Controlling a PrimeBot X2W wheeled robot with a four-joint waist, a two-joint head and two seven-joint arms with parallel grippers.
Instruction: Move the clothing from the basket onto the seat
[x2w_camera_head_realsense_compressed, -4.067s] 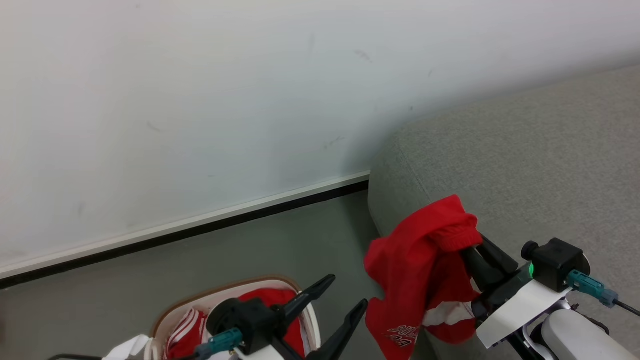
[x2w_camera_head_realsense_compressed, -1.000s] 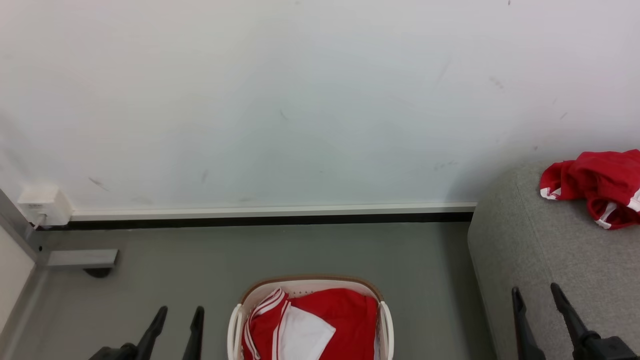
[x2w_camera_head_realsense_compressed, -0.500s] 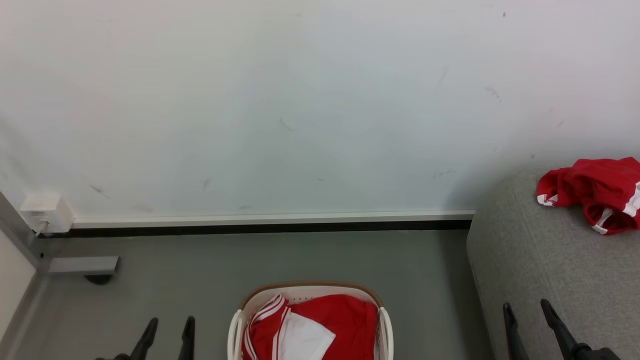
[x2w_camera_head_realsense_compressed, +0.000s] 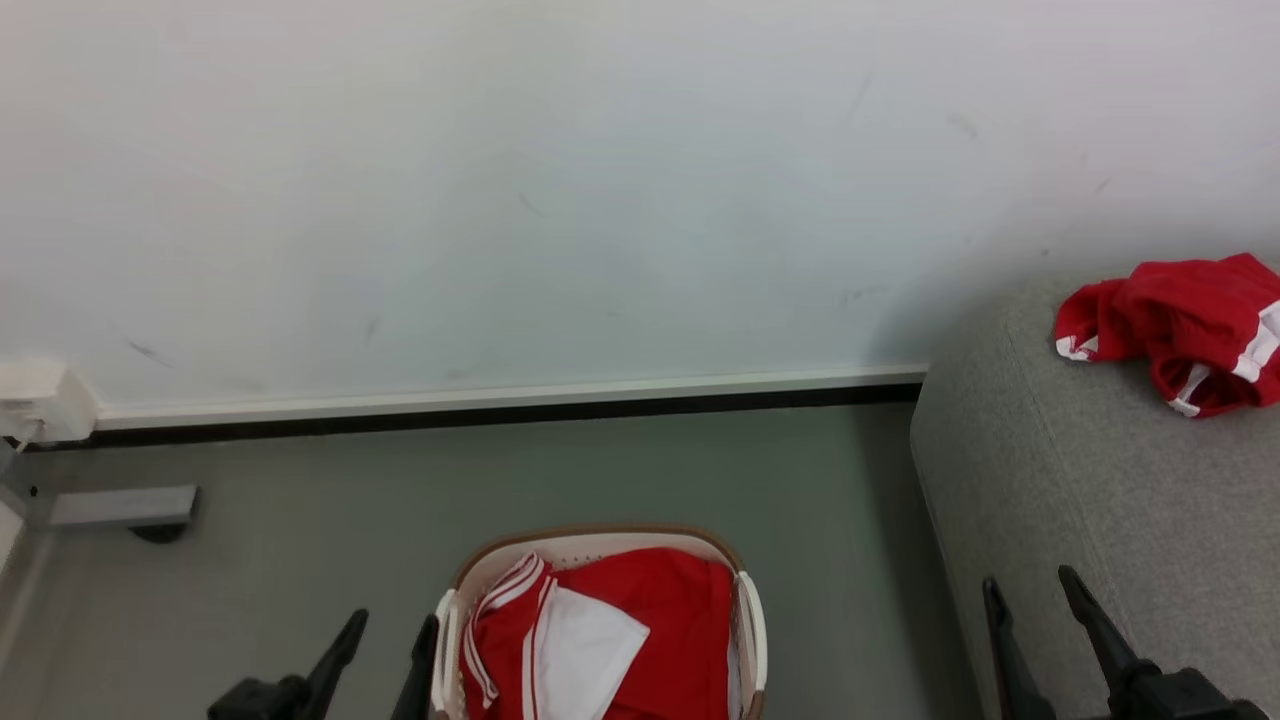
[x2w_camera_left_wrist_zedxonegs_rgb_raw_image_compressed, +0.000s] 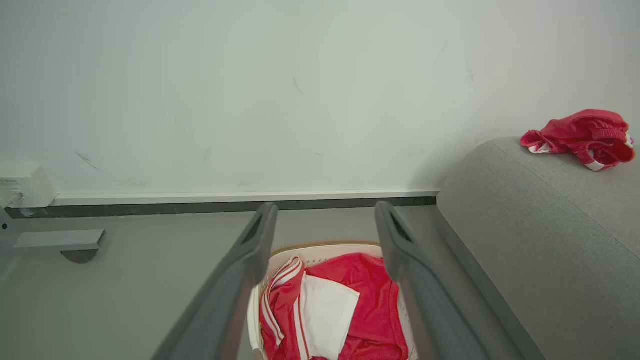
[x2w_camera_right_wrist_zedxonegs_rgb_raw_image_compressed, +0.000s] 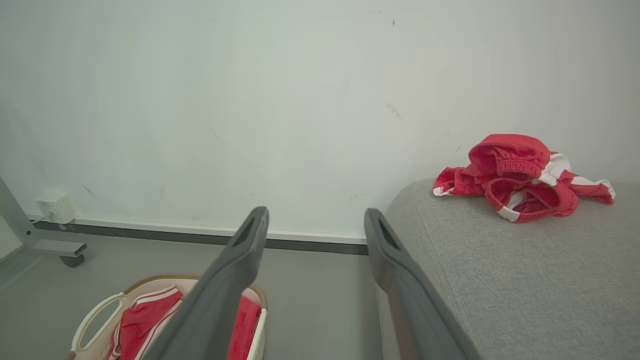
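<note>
Far left there's a small white box (x2w_camera_head_realsense_compressed: 40, 402) on the wall (x2w_camera_head_realsense_compressed: 600, 200), right above the dark skirting (x2w_camera_head_realsense_compressed: 500, 412). It might be a socket, but it's too blurry to say. Below it a grey metal foot (x2w_camera_head_realsense_compressed: 120, 507) sits on the floor (x2w_camera_head_realsense_compressed: 300, 480).

Next over, the left gripper (x2w_camera_head_realsense_compressed: 396, 620) pokes up from the bottom edge, jaws apart with nothing between them. Its inner finger is just beside the basket's left handle. The basket (x2w_camera_head_realsense_compressed: 590, 532) stands on the floor in the middle, and the clothing (x2w_camera_head_realsense_compressed: 690, 620) is lying in it: red, with white stripes down the left side and a white panel folded on top. In the left wrist view the two fingers frame it nicely.

Then there's a strip of grey floor, then the seat (x2w_camera_head_realsense_compressed: 1080, 500), its rounded corner up against the wall. The right gripper (x2w_camera_head_realsense_compressed: 1029, 580) rises in front of the seat's near edge, jaws spread wide and empty. Further back on the seat, close to the wall, a crumpled red garment (x2w_camera_head_realsense_compressed: 1170, 320) with white cuff bands lies in a heap — well apart from both grippers.
</note>
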